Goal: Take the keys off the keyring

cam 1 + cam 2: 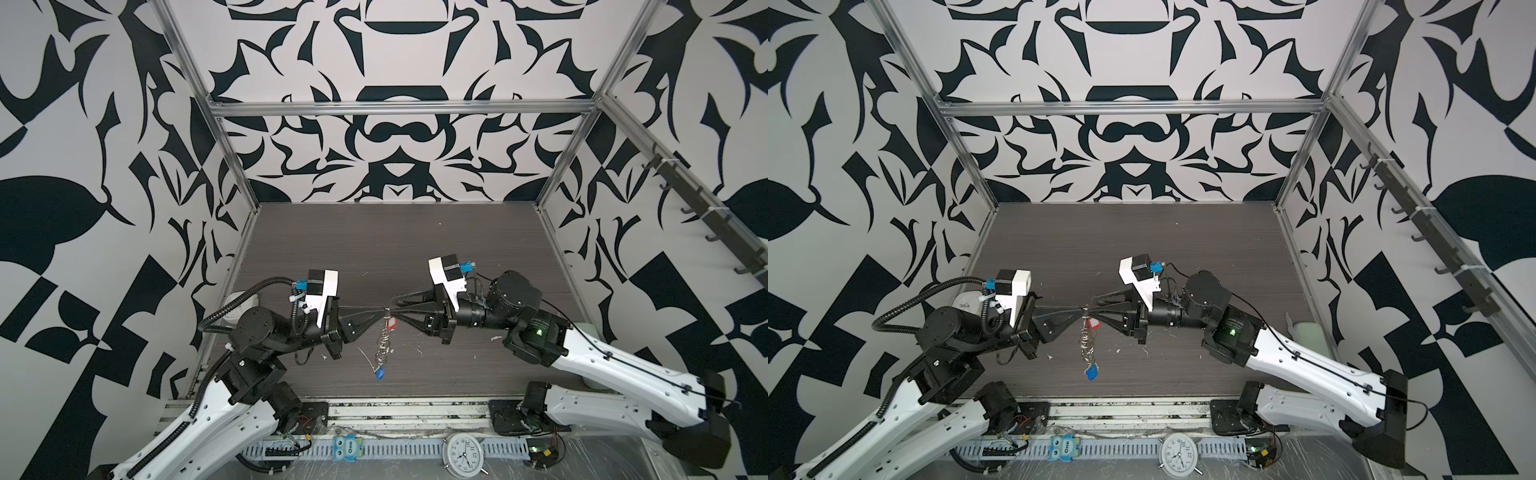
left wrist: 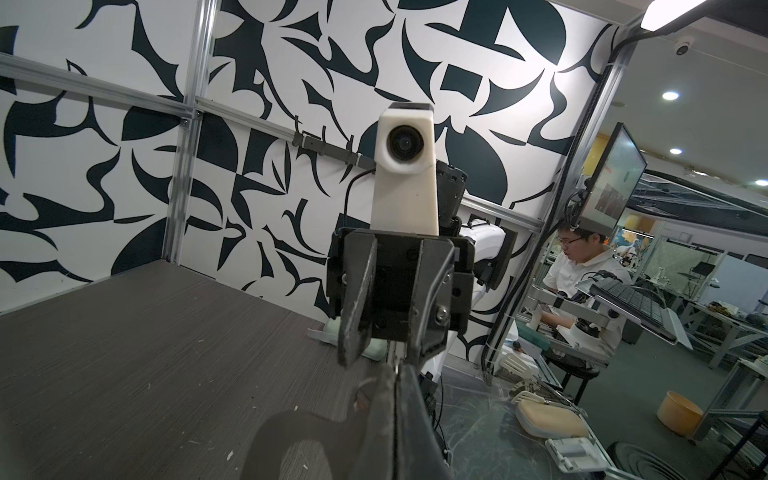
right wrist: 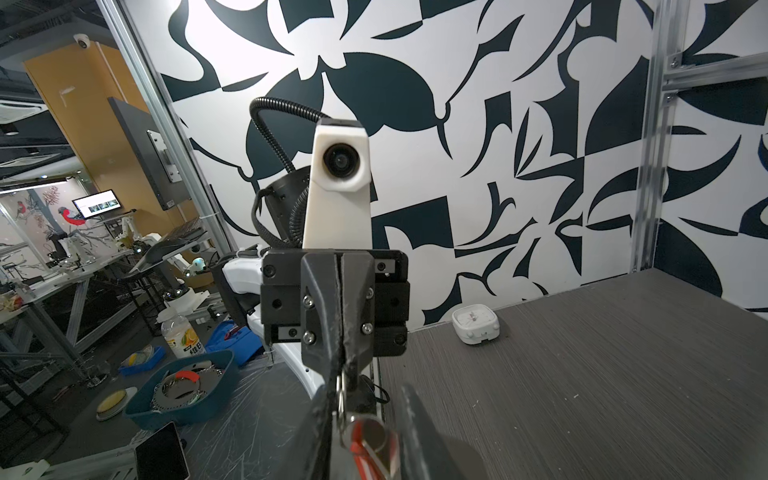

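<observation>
The bunch hangs in mid-air over the dark table between my two grippers, which meet tip to tip. My left gripper is shut on a small split ring at the top of the bunch. Below it hang the red-orange tag, the keyring's silver clips and, lowest, the blue tag. My right gripper stands open, one finger on each side of the red-orange tag. The key blades are too small to make out.
A small white clock sits on the table at the left wall behind my left arm. A pale green object lies at the table's right edge. A round alarm clock and an owl toy stand on the front rail. A hook rail lines the right wall.
</observation>
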You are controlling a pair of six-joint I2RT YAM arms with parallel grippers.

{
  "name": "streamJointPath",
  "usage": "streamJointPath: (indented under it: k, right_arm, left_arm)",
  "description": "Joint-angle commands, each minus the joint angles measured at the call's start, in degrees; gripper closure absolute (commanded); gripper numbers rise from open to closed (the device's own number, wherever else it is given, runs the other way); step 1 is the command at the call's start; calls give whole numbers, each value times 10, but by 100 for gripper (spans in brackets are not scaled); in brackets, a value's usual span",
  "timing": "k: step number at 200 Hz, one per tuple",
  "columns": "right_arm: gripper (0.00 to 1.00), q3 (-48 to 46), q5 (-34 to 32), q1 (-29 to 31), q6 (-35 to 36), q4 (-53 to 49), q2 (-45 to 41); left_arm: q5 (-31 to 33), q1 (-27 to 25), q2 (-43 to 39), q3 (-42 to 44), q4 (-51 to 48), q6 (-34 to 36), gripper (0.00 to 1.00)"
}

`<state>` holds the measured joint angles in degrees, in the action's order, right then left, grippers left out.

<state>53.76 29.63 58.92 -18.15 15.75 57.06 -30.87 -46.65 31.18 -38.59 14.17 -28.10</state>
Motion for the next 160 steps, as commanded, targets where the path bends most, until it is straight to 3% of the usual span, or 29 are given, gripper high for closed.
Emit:
streamJointPath:
  k: [1,67,97,128,145,160]
  right_arm:
    - [73,2,13,2,-7,34,-4]
    - [83,-4,26,3,-12,38,5]
    - [100,-11,24,3,-14,39,1]
    - [100,-7,7,3,-4,1,-11]
    - [100,5,1,3,10,-46,-18]
    - [100,19,0,3,25,-94,-22]
  left_arm:
    - [6,-1,-8,5,29,-2,100]
    - [13,-1,-5,8,35,-5,100]
    - [11,-1,1,8,38,-8,100]
    - [14,-1,-3,0,8,-13,100]
    - [23,-1,-12,-5,-28,-11,82]
    - [26,-1,-20,-12,-63,-9,74]
